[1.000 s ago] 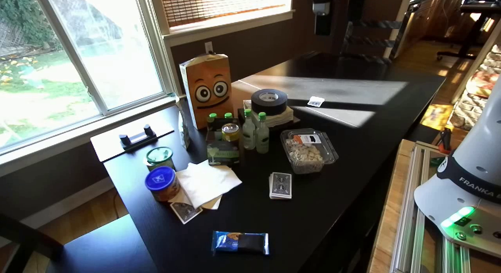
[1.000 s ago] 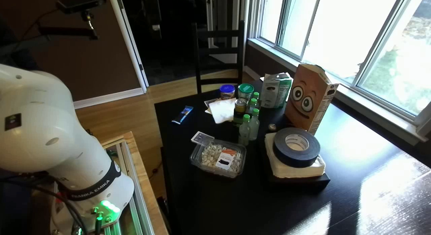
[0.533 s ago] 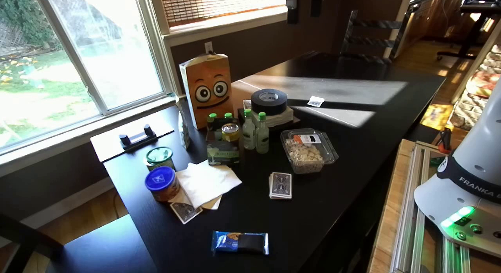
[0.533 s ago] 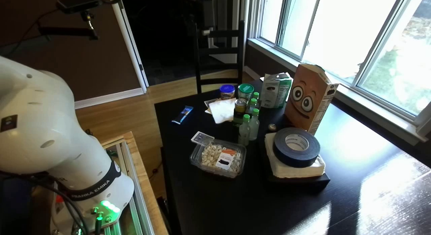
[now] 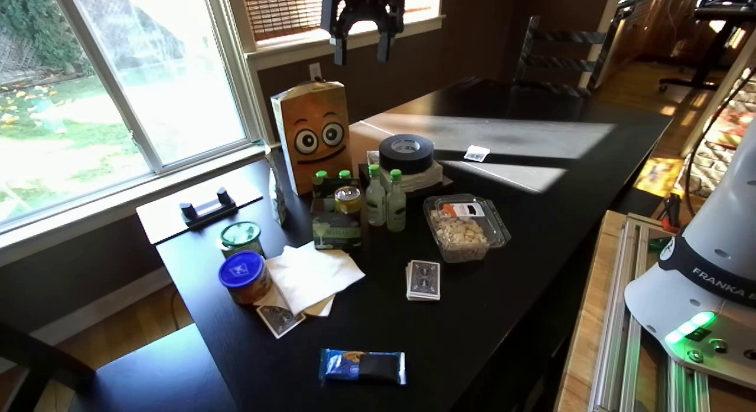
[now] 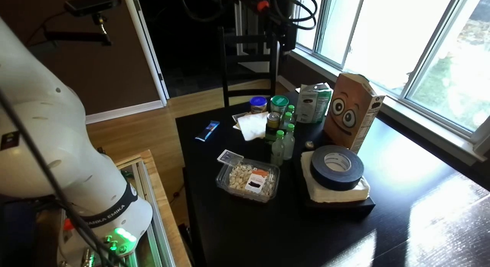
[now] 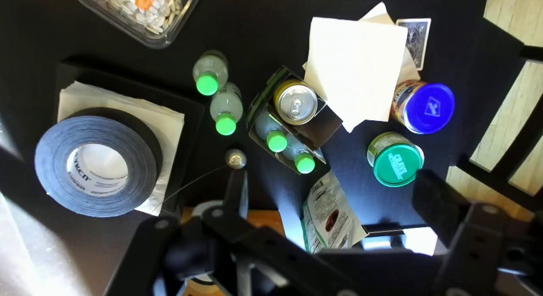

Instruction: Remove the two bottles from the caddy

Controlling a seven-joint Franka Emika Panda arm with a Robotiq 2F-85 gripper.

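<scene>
The caddy is a small dark cardboard carrier (image 5: 336,236), also in the wrist view (image 7: 321,126). It holds two green-capped bottles (image 7: 276,141) (image 7: 304,163) side by side, and a yellow can (image 7: 297,104). In an exterior view only the bottles' green caps (image 5: 321,175) (image 5: 344,174) show above the caddy. Two similar bottles (image 5: 375,202) (image 5: 396,208) stand upright on the table beside it. My gripper (image 5: 362,56) is open and empty, high above the table. In the wrist view its fingers (image 7: 331,181) are spread wide, with the caddy ahead of them.
A tall orange box with a face (image 5: 316,134) stands behind the caddy. A tape roll (image 5: 406,154) lies on napkins. A clear nut container (image 5: 463,229), blue-lidded can (image 5: 243,276), green-lidded can (image 5: 240,235), white napkins (image 5: 313,276), a pouch (image 7: 333,215) and a snack bar (image 5: 363,366) surround it.
My gripper has swung across toward the window side and now hangs in full view in an exterior view, fingers apart. The bottles, caddy and other table items have not moved.
</scene>
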